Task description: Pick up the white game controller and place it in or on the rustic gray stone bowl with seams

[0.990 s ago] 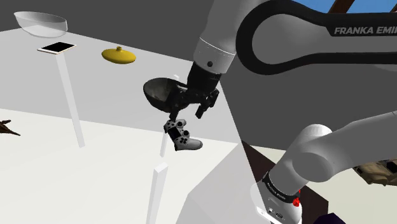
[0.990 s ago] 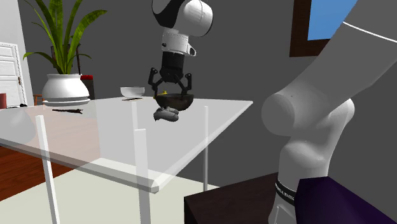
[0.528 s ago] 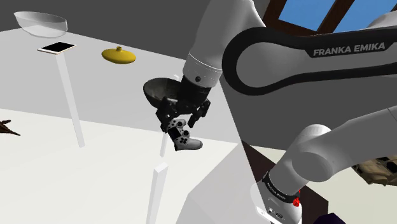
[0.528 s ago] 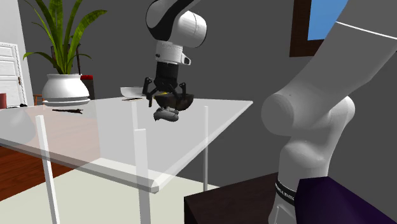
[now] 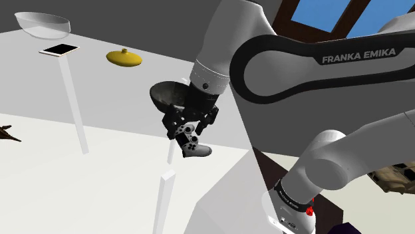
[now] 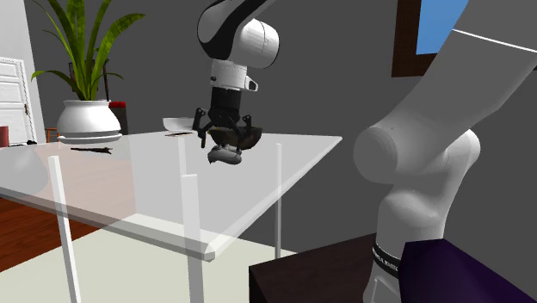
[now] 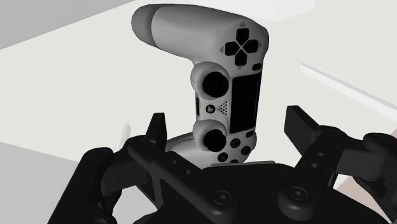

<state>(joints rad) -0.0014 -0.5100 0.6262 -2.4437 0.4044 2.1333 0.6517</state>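
Shoulder view: "FRANKA EMIKA" on arm (image 5: 299,66)

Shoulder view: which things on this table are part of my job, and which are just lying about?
Job: white game controller; dark grey bowl next to it; gripper, open, straddling the controller.
Lying about: yellow disc; phone; clear bowl; dark twig-like thing.

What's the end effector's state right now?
End effector: open, straddling the controller, not gripping it.
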